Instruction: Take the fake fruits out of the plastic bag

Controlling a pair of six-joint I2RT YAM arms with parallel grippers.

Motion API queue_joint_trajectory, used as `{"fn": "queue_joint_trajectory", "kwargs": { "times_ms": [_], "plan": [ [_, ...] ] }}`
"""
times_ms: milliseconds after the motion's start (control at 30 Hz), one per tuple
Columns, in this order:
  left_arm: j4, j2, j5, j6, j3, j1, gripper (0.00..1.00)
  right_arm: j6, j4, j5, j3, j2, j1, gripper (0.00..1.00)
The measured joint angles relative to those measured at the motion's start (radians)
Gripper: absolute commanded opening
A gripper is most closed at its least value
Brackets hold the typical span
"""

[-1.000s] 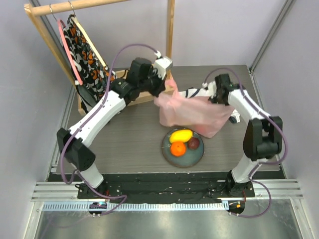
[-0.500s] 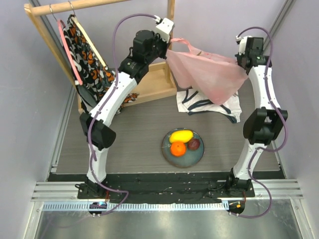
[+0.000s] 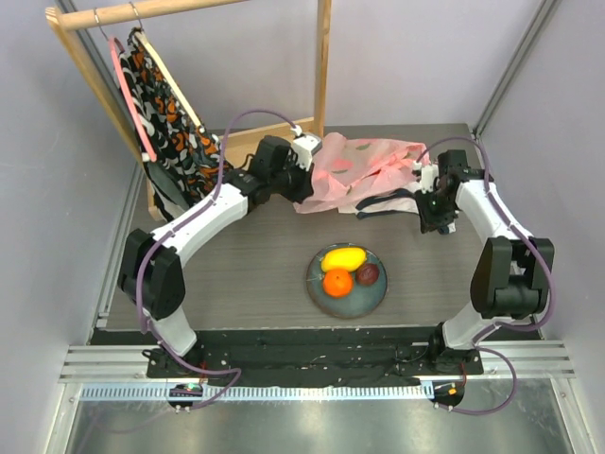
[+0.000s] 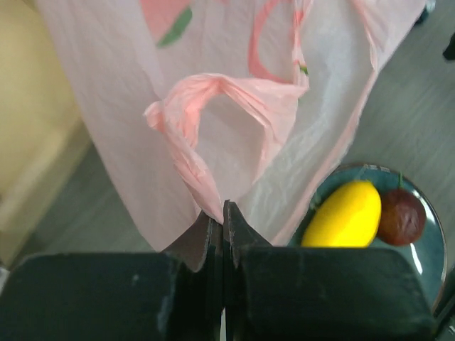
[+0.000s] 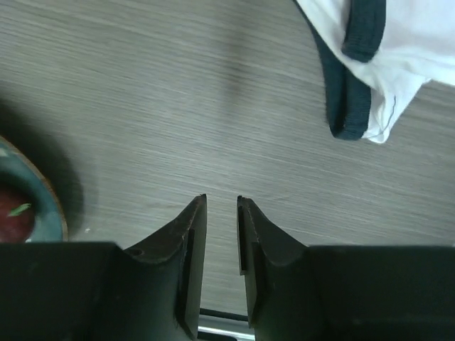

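Observation:
The pink plastic bag (image 3: 364,165) lies crumpled at the back of the table, over a white-and-navy cloth (image 3: 388,200). My left gripper (image 3: 304,187) is shut on the bag's near left edge, and in the left wrist view its jaws (image 4: 224,207) pinch a twisted pink fold (image 4: 192,153). A red and green patch (image 4: 167,14) shows through the plastic. A mango (image 3: 342,257), an orange (image 3: 337,282) and a dark purple fruit (image 3: 368,273) rest on the teal plate (image 3: 317,293). My right gripper (image 3: 433,223) hangs open and empty over bare table (image 5: 222,200), right of the bag.
A wooden rack (image 3: 321,66) stands at the back left with a patterned garment (image 3: 165,123) on a hanger. The cloth's navy-trimmed corner (image 5: 370,78) lies just beyond my right fingers. The plate's rim (image 5: 50,206) sits at their left.
Both arms have come down from a high lift. The bag has dropped onto the cloth. My right gripper has let go of the bag and moved away; the left still holds it.

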State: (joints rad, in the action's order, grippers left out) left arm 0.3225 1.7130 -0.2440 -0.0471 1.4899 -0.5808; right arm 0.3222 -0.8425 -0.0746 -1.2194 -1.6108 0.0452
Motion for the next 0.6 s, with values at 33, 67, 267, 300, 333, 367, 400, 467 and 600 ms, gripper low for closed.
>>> {"fn": "queue_joint_trajectory", "kwargs": {
  "times_ms": [33, 67, 267, 300, 333, 367, 400, 467, 600],
  "plan": [
    [0.015, 0.003, -0.003, -0.014, -0.018, -0.007, 0.0, 0.001, -0.014, -0.018, -0.01, 0.007, -0.006, 0.32],
    [0.028, 0.004, -0.004, -0.028, -0.028, -0.013, 0.0, 0.005, -0.027, -0.037, -0.032, 0.013, -0.011, 0.33],
    [0.035, -0.027, -0.002, -0.083, -0.016, -0.033, 0.0, 0.023, -0.002, -0.174, -0.265, 0.082, -0.054, 0.34],
    [0.035, -0.036, -0.001, -0.088, -0.01, -0.033, 0.0, 0.024, 0.023, -0.193, -0.299, 0.099, -0.071, 0.34],
    [0.036, -0.044, 0.0, -0.094, -0.004, -0.033, 0.0, 0.023, 0.052, -0.208, -0.325, 0.116, -0.093, 0.33],
    [0.036, -0.054, 0.003, -0.101, 0.001, -0.033, 0.0, 0.023, 0.081, -0.216, -0.343, 0.13, -0.124, 0.31],
    [0.038, -0.067, 0.009, -0.106, 0.006, -0.032, 0.0, 0.026, 0.112, -0.22, -0.356, 0.143, -0.162, 0.28],
    [0.043, -0.086, 0.018, -0.113, 0.013, -0.032, 0.0, 0.034, 0.142, -0.221, -0.365, 0.144, -0.213, 0.23],
    [0.057, -0.134, 0.058, -0.137, 0.038, -0.032, 0.0, 0.051, 0.172, -0.222, -0.361, 0.066, -0.275, 0.21]
  ]
}}
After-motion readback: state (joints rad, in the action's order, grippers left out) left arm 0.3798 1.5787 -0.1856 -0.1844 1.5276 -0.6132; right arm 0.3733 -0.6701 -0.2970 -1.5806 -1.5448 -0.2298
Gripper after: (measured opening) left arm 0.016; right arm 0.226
